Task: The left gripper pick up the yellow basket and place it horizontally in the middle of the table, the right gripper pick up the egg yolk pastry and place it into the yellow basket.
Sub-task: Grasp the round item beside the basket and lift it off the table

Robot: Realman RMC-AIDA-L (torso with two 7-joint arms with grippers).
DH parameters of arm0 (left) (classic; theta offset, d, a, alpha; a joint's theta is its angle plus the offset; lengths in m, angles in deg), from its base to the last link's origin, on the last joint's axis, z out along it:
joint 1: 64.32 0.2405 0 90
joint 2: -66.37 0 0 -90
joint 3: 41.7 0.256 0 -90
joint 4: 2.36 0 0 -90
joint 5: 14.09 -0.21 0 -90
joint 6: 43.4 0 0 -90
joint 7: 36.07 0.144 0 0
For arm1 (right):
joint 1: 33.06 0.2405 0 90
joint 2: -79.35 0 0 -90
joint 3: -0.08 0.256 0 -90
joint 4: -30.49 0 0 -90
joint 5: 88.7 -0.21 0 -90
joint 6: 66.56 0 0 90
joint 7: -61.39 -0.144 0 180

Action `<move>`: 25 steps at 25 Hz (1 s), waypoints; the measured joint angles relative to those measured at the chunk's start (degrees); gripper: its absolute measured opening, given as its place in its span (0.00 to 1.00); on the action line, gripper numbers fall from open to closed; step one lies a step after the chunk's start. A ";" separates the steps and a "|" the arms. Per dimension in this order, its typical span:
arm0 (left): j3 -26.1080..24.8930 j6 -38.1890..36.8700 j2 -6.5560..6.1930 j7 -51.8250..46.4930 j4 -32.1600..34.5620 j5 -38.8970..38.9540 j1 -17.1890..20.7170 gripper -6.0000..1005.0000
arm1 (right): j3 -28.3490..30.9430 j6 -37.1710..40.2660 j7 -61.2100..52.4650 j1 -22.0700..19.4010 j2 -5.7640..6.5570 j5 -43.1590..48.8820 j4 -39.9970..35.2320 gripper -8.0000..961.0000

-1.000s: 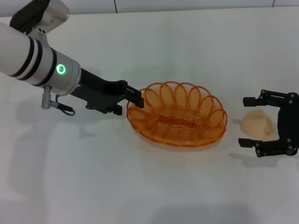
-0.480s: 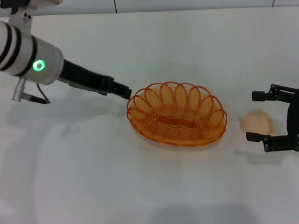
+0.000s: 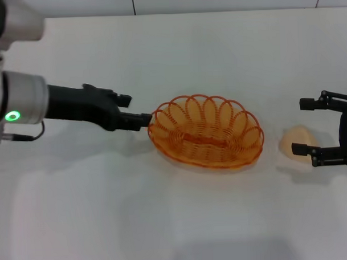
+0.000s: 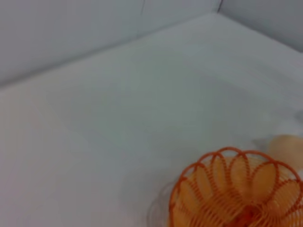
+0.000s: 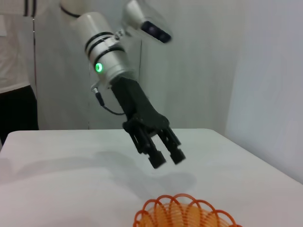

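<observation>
Pastry first: the egg yolk pastry [image 3: 298, 143], a small pale cream-peach bun, lies on the white bench [image 3: 182, 221] below the spread fingers of the right gripper [image 3: 315, 129], which hovers above it without gripping. The yellow basket [image 3: 205, 132], an oval of translucent orange wire with a looped scalloped rim, sits mid-bench, its long axis across the head view, just toward the robot's left of the pastry. The left gripper [image 3: 143, 118] is level with the basket's left rim, empty, its fingers well apart in the right wrist view [image 5: 165, 156]. Judging by this, the right arm is nearer the pastry and must come down before it can close.
</observation>
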 joint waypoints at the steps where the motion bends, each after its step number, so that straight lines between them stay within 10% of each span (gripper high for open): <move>1: -0.87 0.06 0.05 3.36 0.02 1.56 1.04 0.71 | 0.01 -0.14 -0.25 0.07 0.05 0.02 -0.14 0.88; 10: -10.72 -4.46 -0.20 36.45 -9.39 16.70 7.42 0.71 | -0.06 -2.94 -6.26 0.56 0.25 4.00 -3.29 0.88; 20: -17.41 -12.83 -6.03 41.33 -22.15 15.44 4.59 0.73 | -0.69 -3.88 -18.28 3.11 -0.22 14.33 -8.85 0.88; 25: -17.60 -13.52 -6.20 40.91 -23.03 13.09 3.85 0.75 | -1.43 -4.57 -25.98 5.35 -0.59 21.08 -11.39 0.88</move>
